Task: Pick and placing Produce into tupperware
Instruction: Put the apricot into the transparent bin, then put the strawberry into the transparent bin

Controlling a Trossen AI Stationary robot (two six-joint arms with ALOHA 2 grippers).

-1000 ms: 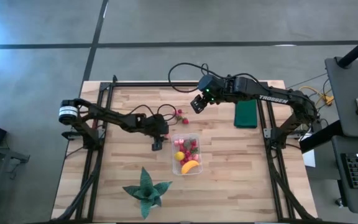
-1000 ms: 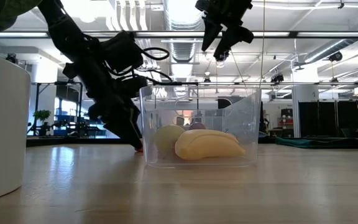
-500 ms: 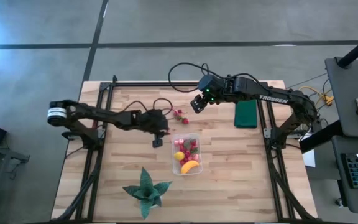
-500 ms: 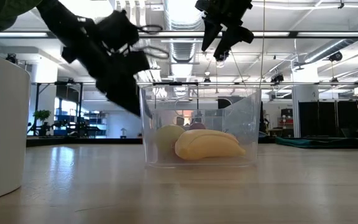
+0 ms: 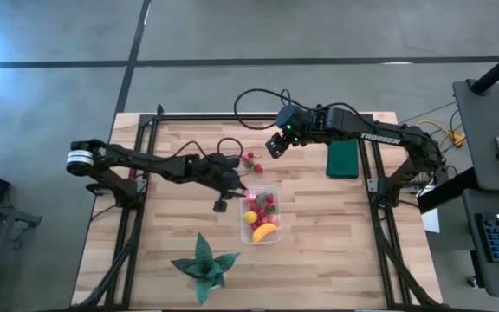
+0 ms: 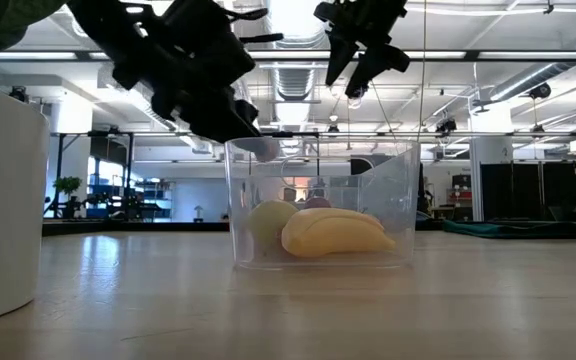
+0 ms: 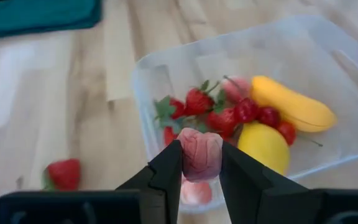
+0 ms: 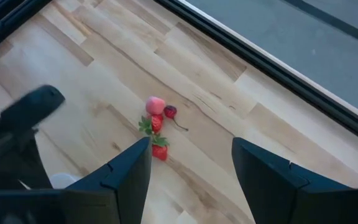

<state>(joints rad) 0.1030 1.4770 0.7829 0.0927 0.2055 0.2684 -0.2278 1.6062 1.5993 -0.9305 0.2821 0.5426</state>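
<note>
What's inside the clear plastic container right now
Inside the tupperware: a banana, a yellow lemon, and several red and pink strawberries. The left gripper, holding a pink piece, covers part of the near wall; what lies beneath the pile is hidden.

Evenly and brightly lit from overhead; only faint, soft shadows under the dark arms on the pale wooden slatted table [image 5: 319, 217]. Strong backlight in the low view from long ceiling light strips [image 6: 298, 15], leaving both arms as near silhouettes. Soft glints on the walls of the clear plastic rectangular container [image 6: 320, 205]. Motion blur on the dark left gripper [image 6: 230, 125] in the low view. Close-range softness in the left wrist view: black fingers [image 7: 169, 177] and the pale pink piece [image 7: 199, 152] between them out of focus. Blurred too in the right wrist view, the near fingers [image 8: 126, 174].
</note>
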